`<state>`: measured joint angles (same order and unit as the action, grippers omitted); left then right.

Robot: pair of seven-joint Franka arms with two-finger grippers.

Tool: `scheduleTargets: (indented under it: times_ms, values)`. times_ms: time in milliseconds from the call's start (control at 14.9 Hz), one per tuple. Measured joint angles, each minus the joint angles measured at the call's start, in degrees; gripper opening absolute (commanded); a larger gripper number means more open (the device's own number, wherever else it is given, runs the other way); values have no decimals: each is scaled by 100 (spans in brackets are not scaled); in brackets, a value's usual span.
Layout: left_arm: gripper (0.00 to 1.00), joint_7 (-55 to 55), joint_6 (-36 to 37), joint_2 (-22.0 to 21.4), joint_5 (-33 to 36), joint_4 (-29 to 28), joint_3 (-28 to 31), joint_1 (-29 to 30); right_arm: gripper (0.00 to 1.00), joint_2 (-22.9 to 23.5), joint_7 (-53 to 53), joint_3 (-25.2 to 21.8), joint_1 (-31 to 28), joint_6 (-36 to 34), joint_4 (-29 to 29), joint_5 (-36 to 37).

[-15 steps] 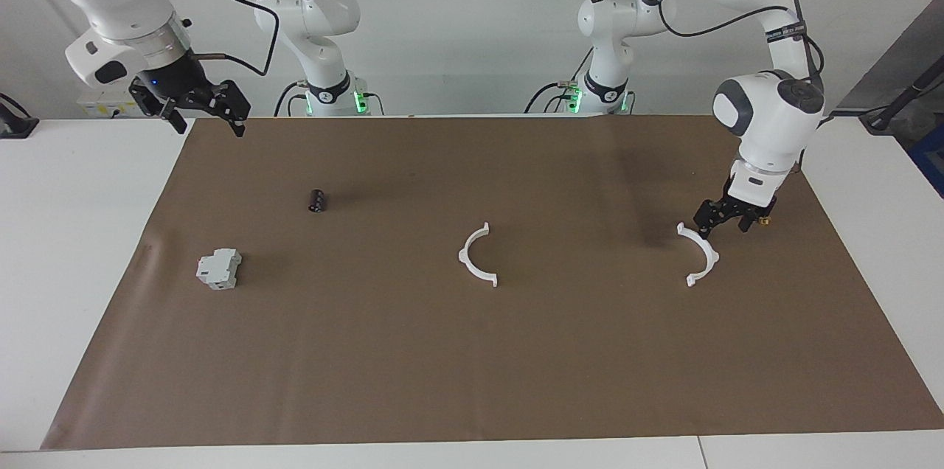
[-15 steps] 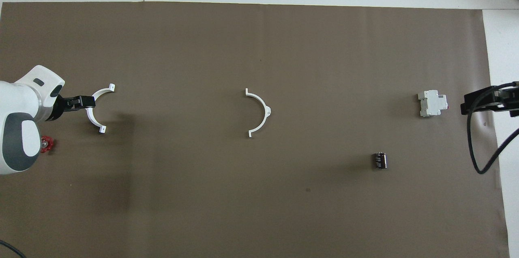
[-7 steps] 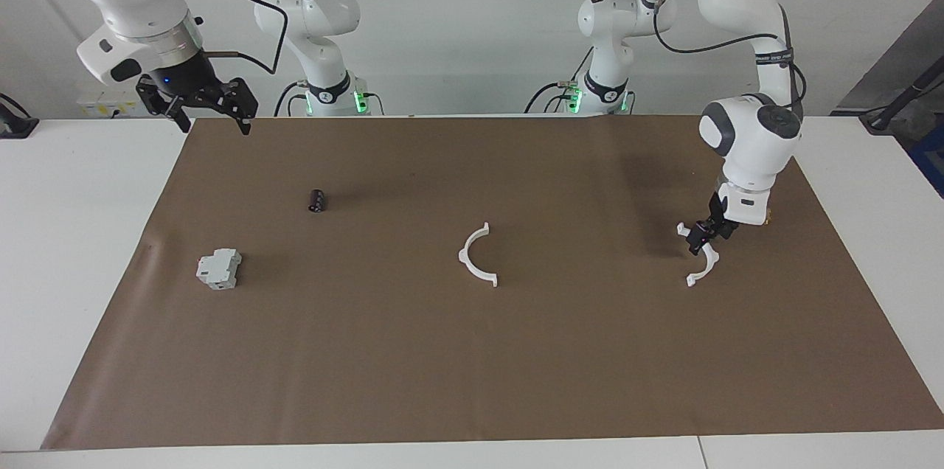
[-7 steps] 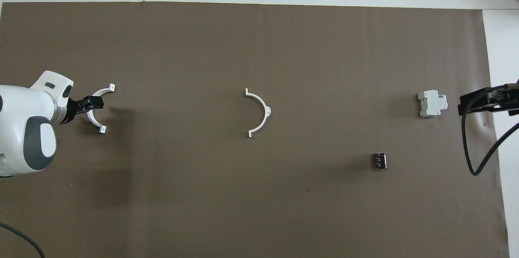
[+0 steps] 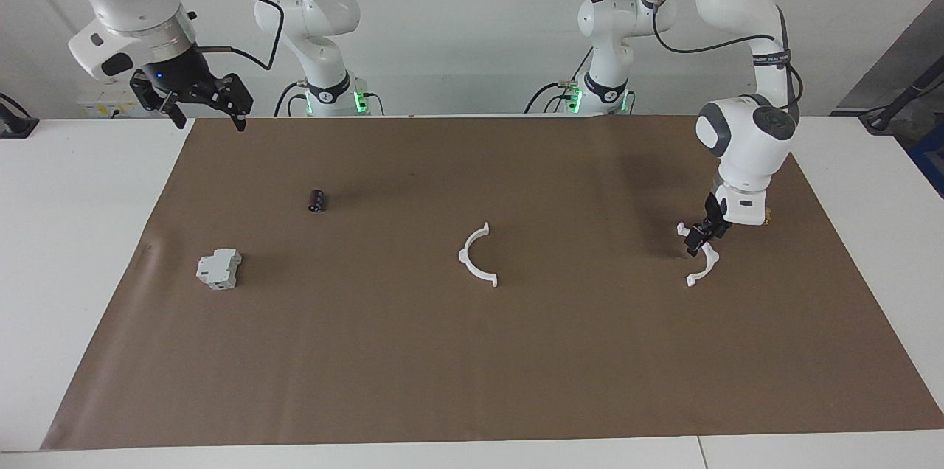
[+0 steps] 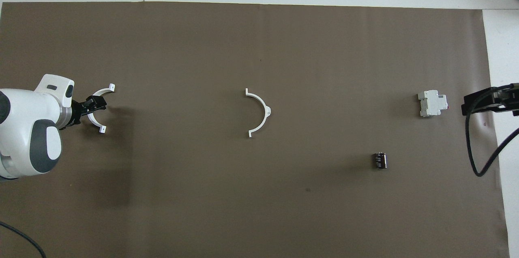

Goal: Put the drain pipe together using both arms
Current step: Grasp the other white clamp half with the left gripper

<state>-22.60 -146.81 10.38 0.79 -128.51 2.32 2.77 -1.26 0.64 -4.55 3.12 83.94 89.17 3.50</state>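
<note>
**Left gripper down at the end half-ring**

My left gripper [image 6: 96, 104] is low over the thin white plastic half-ring [image 6: 94, 119] at its end of the brown mat [image 6: 259, 209]; can't tell if the jaws are gripping it. The second white half-ring [image 6: 262, 118] lies mid-mat. Then a small dark cylinder [image 6: 380, 160], a grey-white boxy block [image 6: 432, 103], and my right gripper [image 6: 482, 102] hovering open, holding nothing.

Table layout
One white plastic half-ring [image 5: 477, 256] lies mid-mat; another [image 5: 704, 260] lies toward the left arm's end.
</note>
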Motion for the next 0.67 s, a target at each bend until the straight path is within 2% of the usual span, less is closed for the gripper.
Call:
scheduleTargets:
  times_ms: [67, 134, 269, 336, 403, 672]
  values:
    - [91, -3, 0, 0, 0, -19, 0, 0, 100, 0, 0, 2, 1, 0, 0, -4]
    - [78, -7, -1, 0, 0, -29, 0, 0, 100, 0, 0, 5, 2, -3, 0, -9]
    - [37, -27, -1, 0, 0, -40, 0, 0, 100, 0, 2, 5, 2, -4, -1, -83]
    - [11, -70, -1, 0, 0, -48, 0, 0, 100, 0, 8, 2, 1, -4, -2, -140]
    - [0, -108, 0, 0, 0, -58, -1, 0, 100, 0, 10, 1, 0, -4, -3, -182]
    - [0, -132, 12, -23, 0, -64, -1, -3, 100, 0, 11, 3, 1, -4, -2, -226]
